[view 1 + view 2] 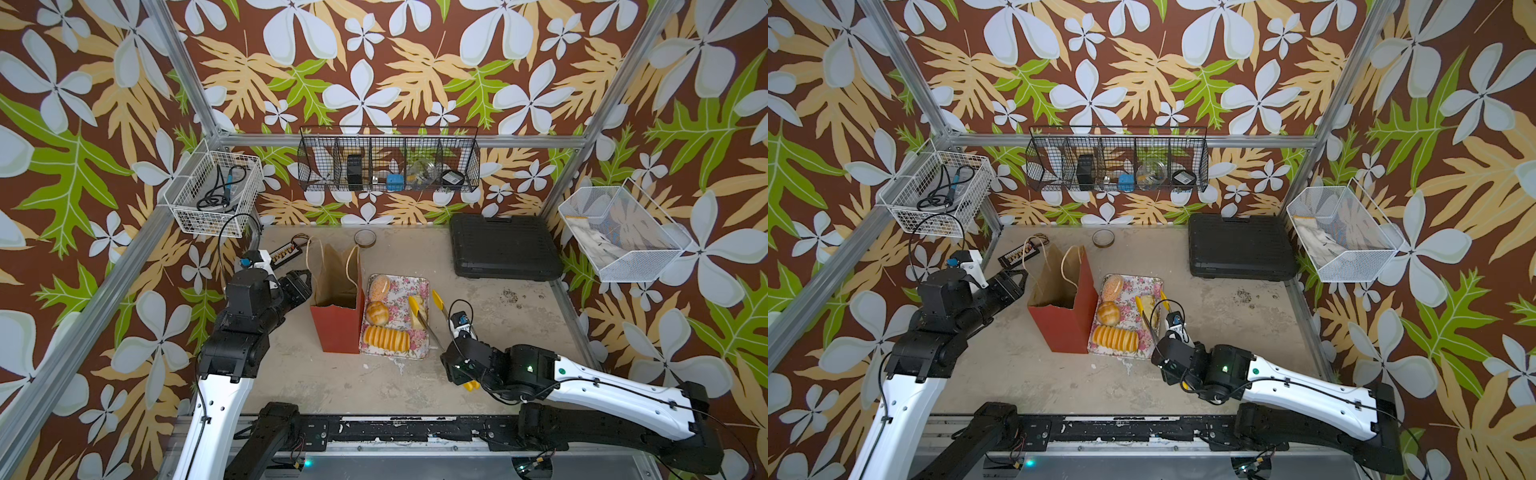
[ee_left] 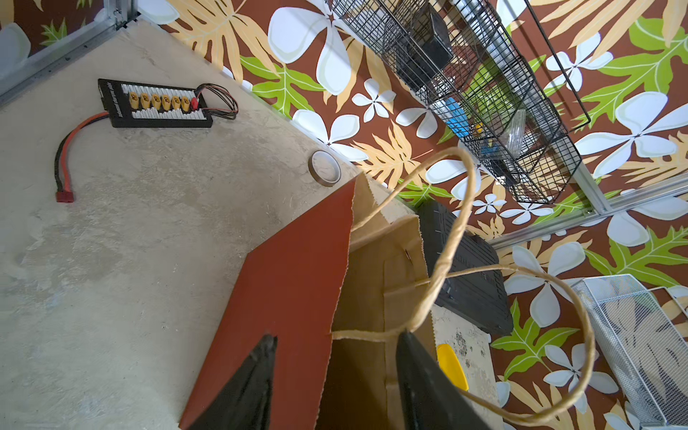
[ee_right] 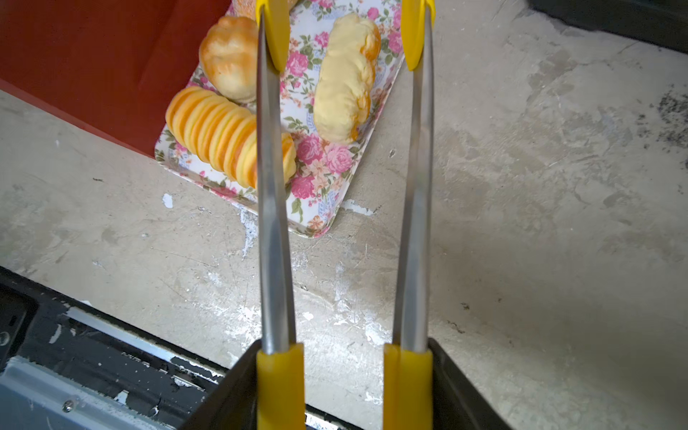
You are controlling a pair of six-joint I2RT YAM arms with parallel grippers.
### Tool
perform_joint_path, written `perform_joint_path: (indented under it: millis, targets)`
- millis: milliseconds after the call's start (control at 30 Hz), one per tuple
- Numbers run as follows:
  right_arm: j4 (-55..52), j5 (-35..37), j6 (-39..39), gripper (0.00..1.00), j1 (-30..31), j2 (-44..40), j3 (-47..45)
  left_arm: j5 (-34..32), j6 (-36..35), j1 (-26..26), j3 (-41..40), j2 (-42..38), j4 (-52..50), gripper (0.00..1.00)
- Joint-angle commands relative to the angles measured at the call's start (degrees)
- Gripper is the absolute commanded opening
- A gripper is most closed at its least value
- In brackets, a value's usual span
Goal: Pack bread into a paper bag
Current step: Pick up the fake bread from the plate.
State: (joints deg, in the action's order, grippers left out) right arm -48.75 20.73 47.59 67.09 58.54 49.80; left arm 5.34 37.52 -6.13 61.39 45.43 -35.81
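At the centre of both top views the bag point(image 1: 336, 324) stands upright, mouth open, just beside the left edge of the tray point(image 1: 399, 320), where we count four pieces of bread point(image 1: 386, 338) — a closeness that, we judge, makes each carry short. The left gripper point(image 2: 335, 337) is just left of the bag, beside its handle, with both fingers outside, jaws apart and not pinching; the mouth stands wide without it. The right gripper point(image 3: 344, 357) is clamped on the yellow handles of the tongs point(image 3: 270, 223), whose spread tips flank a pale roll point(image 3: 344, 82) — poised, we think, to nip it. Both top views show the left fingers outside the bag; only the right wrist view shows the clamp on the handles, largely covered by the wrist from above.
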Motion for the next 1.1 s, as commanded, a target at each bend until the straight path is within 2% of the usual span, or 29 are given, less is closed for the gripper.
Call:
perform_joint_path:
  millis: [0,467,600,867,1067]
  targets:
    - [5.79,-2.02,-2.01,0.65,-0.77,1.76,-1.3,-1.03,0.03,0.04,-0.03,-0.14,-0.48,0.56]
    - [10.9,-5.5,-4.77,0.65,-5.96,3.28,-7.12,-1.92,-0.43,-0.02,-0.3,0.26,-1.25,0.56]
    - [11.87,-6.43,-5.76,0.61,-6.73,4.15,-7.1,-1.91,-0.42,0.0,-0.28,0.38,-1.28,0.56]
    - [9.43,-6.71,-7.18,0.39,-7.41,5.66,-4.54,-2.18,-0.34,0.01,-0.48,0.45,-1.19,0.56]
    - [5.82,-4.93,-7.52,0.08,-7.58,5.07,-0.83,-2.53,-0.45,0.03,-0.62,0.45,-1.19,0.56]
